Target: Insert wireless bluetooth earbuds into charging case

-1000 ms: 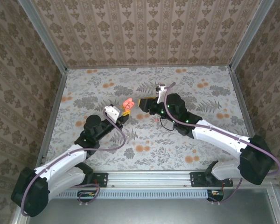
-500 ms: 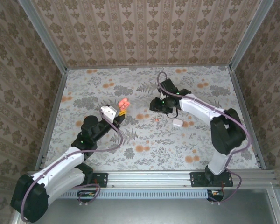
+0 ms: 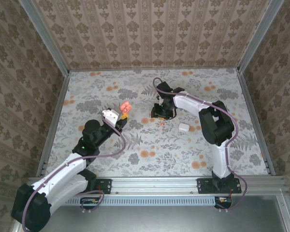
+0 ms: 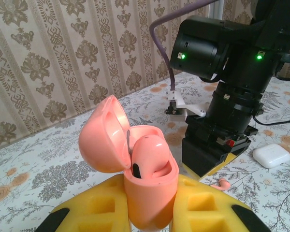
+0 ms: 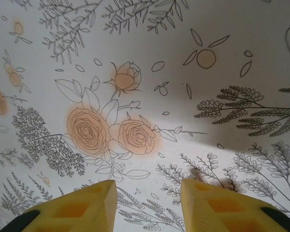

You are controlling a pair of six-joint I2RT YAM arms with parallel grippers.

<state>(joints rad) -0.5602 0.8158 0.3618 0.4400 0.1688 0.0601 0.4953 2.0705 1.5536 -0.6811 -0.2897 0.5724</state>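
Charging case (image 4: 146, 191): lid up, earbud (image 4: 150, 153) half sunk inside, body clenched in the left gripper (image 4: 152, 210). Right gripper (image 5: 147, 189): pointing floorward, jaws parted, empty, finger bases cropped.

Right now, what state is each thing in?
charging case: lid open, held in the left gripper.
first earbud: seated in the charging case.
second earbud: loose on the table.
white case: shut, lying on the table.
left gripper: shut on the charging case.
right gripper: open, empty, above the table.
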